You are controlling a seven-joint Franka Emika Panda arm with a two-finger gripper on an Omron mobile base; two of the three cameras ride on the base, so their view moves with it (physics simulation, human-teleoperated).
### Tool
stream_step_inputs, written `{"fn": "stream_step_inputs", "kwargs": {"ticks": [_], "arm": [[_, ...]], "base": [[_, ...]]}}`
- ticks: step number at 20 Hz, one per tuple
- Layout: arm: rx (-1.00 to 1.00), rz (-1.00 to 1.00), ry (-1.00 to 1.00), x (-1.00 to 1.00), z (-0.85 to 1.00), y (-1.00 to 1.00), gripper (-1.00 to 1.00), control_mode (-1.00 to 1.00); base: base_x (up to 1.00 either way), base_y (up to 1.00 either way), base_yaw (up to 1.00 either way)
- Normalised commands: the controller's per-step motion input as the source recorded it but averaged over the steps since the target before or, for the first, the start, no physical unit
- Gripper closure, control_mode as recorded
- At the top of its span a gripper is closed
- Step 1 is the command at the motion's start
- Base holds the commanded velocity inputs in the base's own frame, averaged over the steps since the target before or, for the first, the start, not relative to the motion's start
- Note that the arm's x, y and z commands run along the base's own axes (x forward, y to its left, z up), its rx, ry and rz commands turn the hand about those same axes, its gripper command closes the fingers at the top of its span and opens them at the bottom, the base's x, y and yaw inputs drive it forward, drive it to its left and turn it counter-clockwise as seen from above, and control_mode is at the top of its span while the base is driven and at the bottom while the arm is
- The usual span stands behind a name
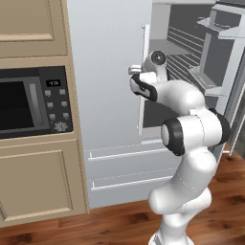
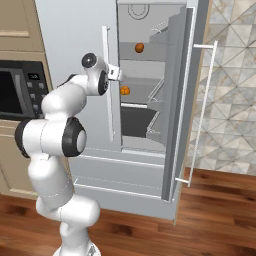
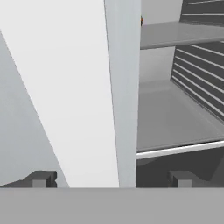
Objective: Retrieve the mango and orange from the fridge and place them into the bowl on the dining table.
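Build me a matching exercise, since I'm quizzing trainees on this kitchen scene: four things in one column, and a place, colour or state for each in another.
Things:
1. mango
2. orange
3. microwave
4. right fridge door

Descriptions:
A. black-fronted
B. on the higher shelf
C. swung open
D. on the lower shelf

Pairs: 1-B, 2-D, 3-A, 4-C
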Motion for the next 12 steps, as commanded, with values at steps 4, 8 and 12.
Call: {"fn": "stream_step_inputs", "kwargs": {"ticks": [4,8,12], "arm": [[0.0,0.0,-0.13,0.31,-0.27,0.0,-1.0,-1.0],[0.0,0.0,-0.09,0.45,-0.18,0.0,-1.0,-1.0],[0.0,0.0,0.01,0.54,-0.02,0.0,1.0,-1.0]], "base": [[0.0,0.0,0.0],[0.0,0.0,0.0],[0.0,0.0,0.0]]}}
